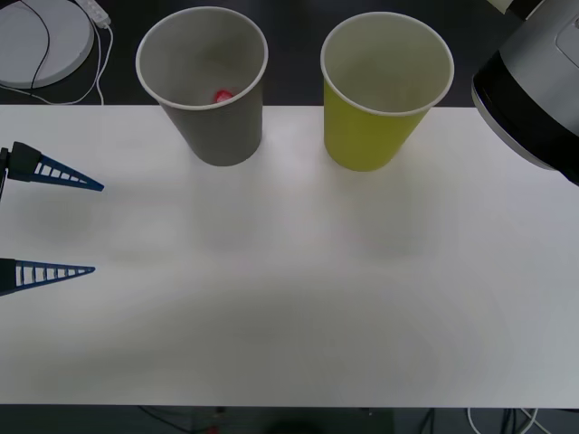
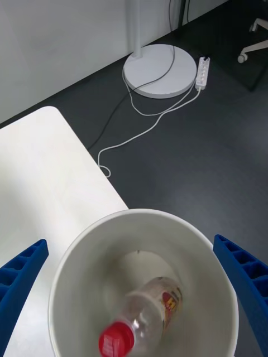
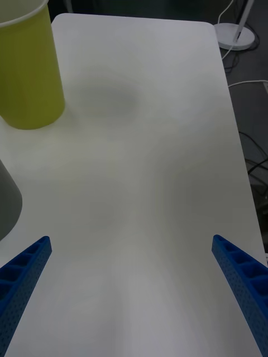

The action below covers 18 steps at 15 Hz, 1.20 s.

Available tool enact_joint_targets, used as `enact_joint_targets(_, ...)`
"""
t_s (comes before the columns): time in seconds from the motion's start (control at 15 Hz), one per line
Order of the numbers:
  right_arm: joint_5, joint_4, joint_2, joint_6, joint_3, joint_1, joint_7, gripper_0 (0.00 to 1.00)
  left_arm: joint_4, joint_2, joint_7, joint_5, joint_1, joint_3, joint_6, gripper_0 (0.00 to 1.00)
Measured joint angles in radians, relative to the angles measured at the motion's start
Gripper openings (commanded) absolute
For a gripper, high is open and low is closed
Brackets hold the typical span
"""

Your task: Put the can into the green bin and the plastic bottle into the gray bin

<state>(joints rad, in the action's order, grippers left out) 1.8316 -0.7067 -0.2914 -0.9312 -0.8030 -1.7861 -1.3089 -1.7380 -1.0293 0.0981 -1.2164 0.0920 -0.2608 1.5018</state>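
The gray bin point(image 1: 217, 127) stands at the back left of the white table point(image 1: 289, 298). Inside it lies the plastic bottle point(image 2: 148, 312), its red cap point(image 1: 222, 94) showing inside the rim in the front view. To its right stands the green bin point(image 1: 375, 127), also seen in the left wrist view point(image 3: 28, 78). The can is out of view. My right gripper point(image 2: 129, 240) hangs open above the gray bin point(image 2: 72, 279), holding nothing; its arm point(image 1: 529, 90) is at the back right. My left gripper point(image 1: 97, 228) is open and empty high above the table's left edge point(image 3: 130, 238).
A white round lamp base point(image 1: 41, 41) with a cable and a power strip point(image 2: 202, 72) sits on the dark floor behind the table's left corner. The table in front of both bins is bare.
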Motion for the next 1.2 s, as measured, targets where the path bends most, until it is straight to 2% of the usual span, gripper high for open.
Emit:
enact_joint_targets(0.53, -0.011, 0.004, -0.011, -0.006, 0.0, 0.0, 0.037, 1.0, 0.0, 0.0, 0.0, 0.0, 0.0, 0.0, 0.0, 1.0)
enact_joint_targets(0.8, -0.077, -0.046, -0.077, -0.104, 0.027, 0.017, 0.099, 1.0, 0.0, 0.0, 0.0, 0.0, 0.0, 0.0, 0.0, 1.0)
enact_joint_targets(1.0, -0.088, -0.202, -0.165, -0.172, 0.074, 0.093, 0.116, 1.0, 0.0, 0.0, 0.0, 0.0, 0.0, 0.0, 0.0, 1.0)
enact_joint_targets(1.2, -0.094, -0.418, -0.272, -0.201, 0.099, 0.189, 0.083, 1.0, 0.0, 0.0, 0.0, 0.0, 0.0, 0.0, 0.0, 1.0)
